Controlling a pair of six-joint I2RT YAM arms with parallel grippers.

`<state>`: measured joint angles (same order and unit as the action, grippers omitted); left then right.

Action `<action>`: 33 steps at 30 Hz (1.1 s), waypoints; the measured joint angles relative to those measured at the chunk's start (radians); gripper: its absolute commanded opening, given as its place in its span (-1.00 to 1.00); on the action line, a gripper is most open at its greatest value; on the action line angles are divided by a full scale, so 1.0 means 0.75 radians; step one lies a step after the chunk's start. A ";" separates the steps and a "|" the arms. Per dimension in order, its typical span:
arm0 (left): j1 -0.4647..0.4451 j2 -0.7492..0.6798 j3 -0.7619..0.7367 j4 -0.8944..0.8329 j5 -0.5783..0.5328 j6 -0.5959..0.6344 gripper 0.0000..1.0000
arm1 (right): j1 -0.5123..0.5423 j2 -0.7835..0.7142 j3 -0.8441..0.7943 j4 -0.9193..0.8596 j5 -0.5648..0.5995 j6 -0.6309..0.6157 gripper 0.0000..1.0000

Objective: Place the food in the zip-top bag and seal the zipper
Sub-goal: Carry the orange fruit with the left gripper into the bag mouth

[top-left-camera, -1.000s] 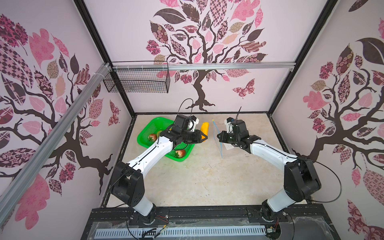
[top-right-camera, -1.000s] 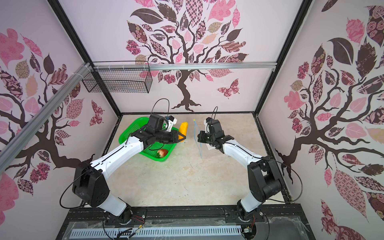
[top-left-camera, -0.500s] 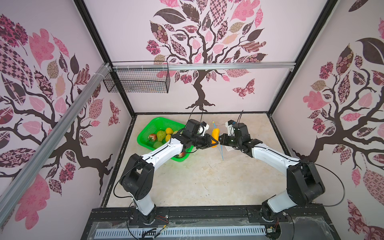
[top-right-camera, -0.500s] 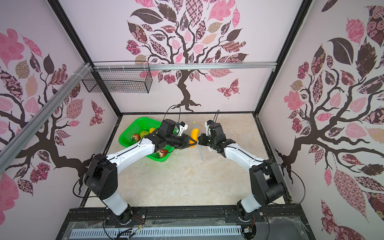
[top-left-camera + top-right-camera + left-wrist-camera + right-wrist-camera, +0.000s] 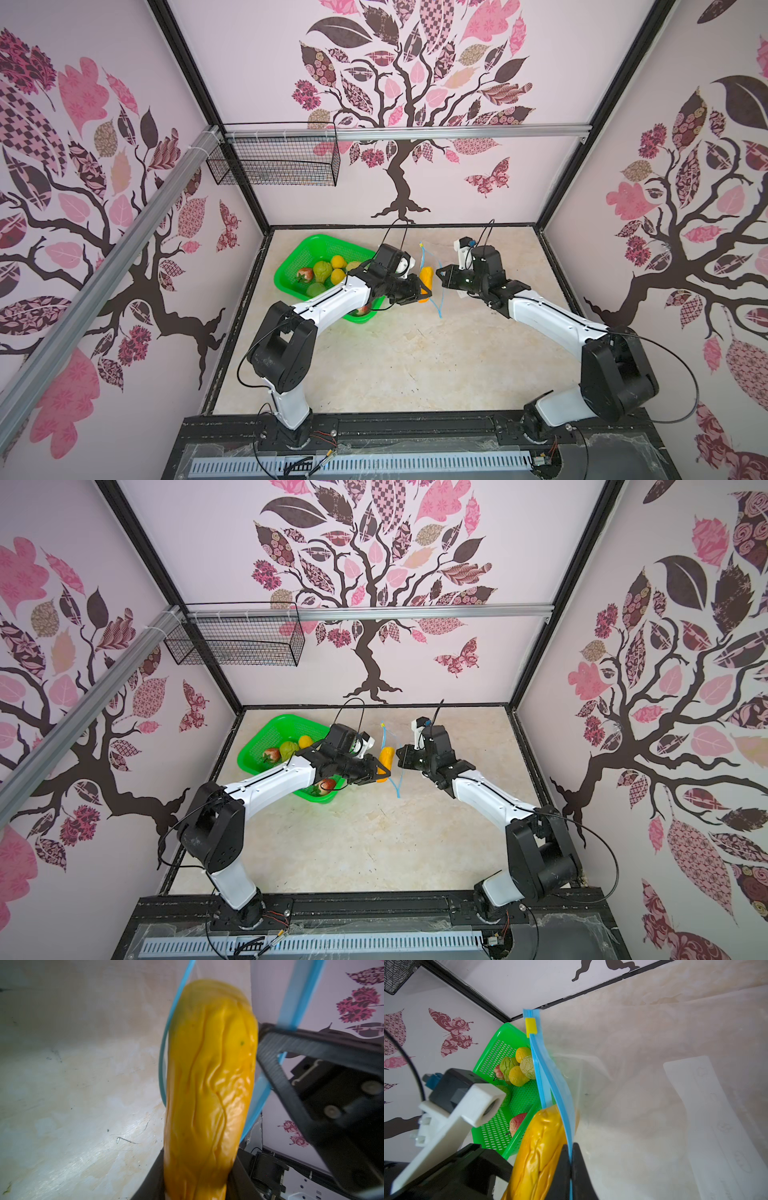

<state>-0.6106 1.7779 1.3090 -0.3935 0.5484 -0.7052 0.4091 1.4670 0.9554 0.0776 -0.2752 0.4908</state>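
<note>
Both top views look from high above the front edge of the table (image 5: 395,353), over the arms' bases, tilted steeply down toward the back wall (image 5: 478,208). Set side by side, they share nearly the whole scene: both arms, the table and the green basket (image 5: 266,733).

The left wrist camera sits very near a long yellow object (image 5: 207,1084), which fills the middle of its view. It faces past the yellow object to the blue strip (image 5: 299,991) and the right gripper (image 5: 268,1029).

The right wrist camera looks along its own fingers (image 5: 579,1172), close to the bag (image 5: 643,1084), toward the basket and the left arm (image 5: 452,1167). Both wrist views share the yellow object and the strip.
</note>
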 measured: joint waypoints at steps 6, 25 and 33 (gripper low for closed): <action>0.000 0.036 0.064 -0.103 -0.068 0.024 -0.54 | 0.003 -0.011 -0.021 0.026 -0.049 -0.001 -1.00; -0.006 0.155 0.192 -0.157 -0.098 0.001 0.19 | 0.070 -0.006 -0.021 0.049 -0.139 0.000 -1.00; -0.006 0.146 0.192 -0.161 -0.098 -0.003 0.31 | 0.073 0.006 -0.019 0.032 -0.121 -0.001 -1.00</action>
<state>-0.6151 1.8874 1.4528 -0.5140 0.4747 -0.7071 0.4637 1.4715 0.9409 0.1017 -0.3660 0.4900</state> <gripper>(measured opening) 0.643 0.050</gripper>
